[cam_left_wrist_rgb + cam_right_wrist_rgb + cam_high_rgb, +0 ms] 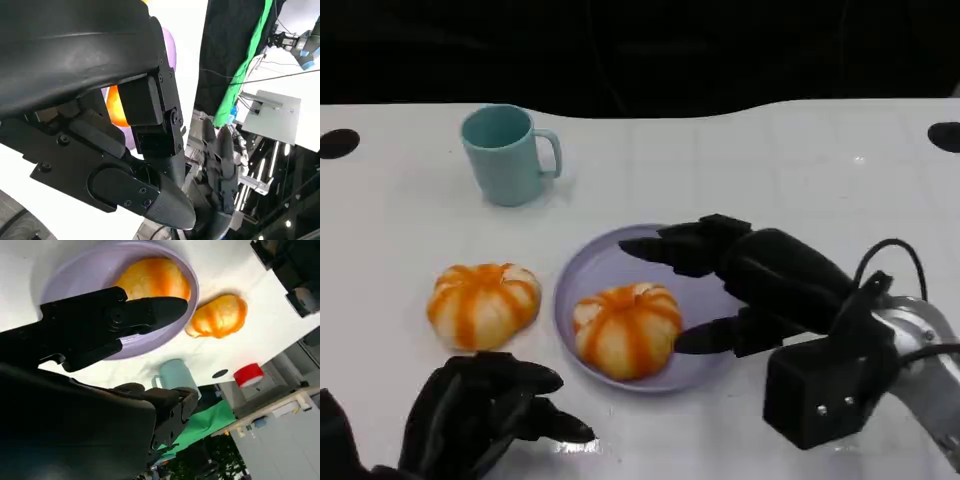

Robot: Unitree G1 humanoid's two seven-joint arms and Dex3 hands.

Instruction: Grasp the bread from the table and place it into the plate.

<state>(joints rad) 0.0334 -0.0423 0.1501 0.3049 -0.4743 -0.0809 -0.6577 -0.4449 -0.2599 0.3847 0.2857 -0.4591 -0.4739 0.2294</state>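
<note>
Bread, a round glossy bun with orange and pale stripes, lies in the smooth lavender plate at frame centre; a matching second bun sits on the white counter at left, below a teal mug. Right hand hovers over the plate's right half, fingers spread, empty. Left hand rests at lower left, fingers loosely curled, holding nothing.
</note>
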